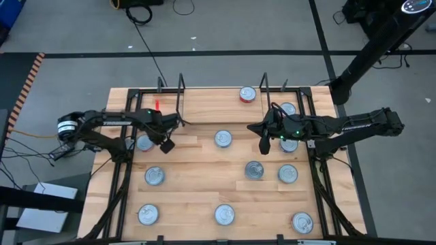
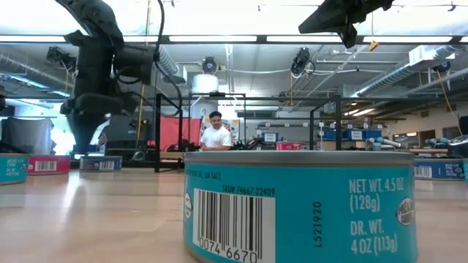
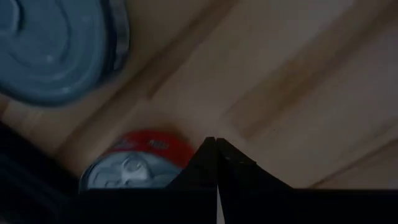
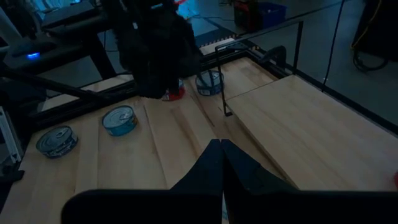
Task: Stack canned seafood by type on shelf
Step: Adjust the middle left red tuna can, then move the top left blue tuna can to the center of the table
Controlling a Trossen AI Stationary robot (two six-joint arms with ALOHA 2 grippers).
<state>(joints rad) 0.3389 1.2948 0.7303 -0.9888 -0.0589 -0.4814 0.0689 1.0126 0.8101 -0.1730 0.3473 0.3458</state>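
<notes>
The shelf [image 1: 214,105] is a light board along the table's far side, between black wire uprights; it also shows in the right wrist view [image 4: 305,130]. One red-sided can [image 1: 246,94] stands on it. Several silver-lidded cans stand on the table, such as one at mid-table [image 1: 223,139]. My left gripper [image 3: 216,155], shut and empty, points down near the shelf's left end [image 1: 161,122], close beside a red can [image 3: 134,165] and near a blue can [image 3: 56,50]. My right gripper [image 4: 222,152], shut and empty, hangs above the table's right half [image 1: 253,128].
Cans lie spread over the table: near left [image 1: 148,215], near middle [image 1: 225,214], near right [image 1: 302,222], and right of centre [image 1: 254,169]. A blue can [image 2: 300,208] fills the low view. Black frame rails [image 1: 119,177] run along both sides. A person stands far behind the table.
</notes>
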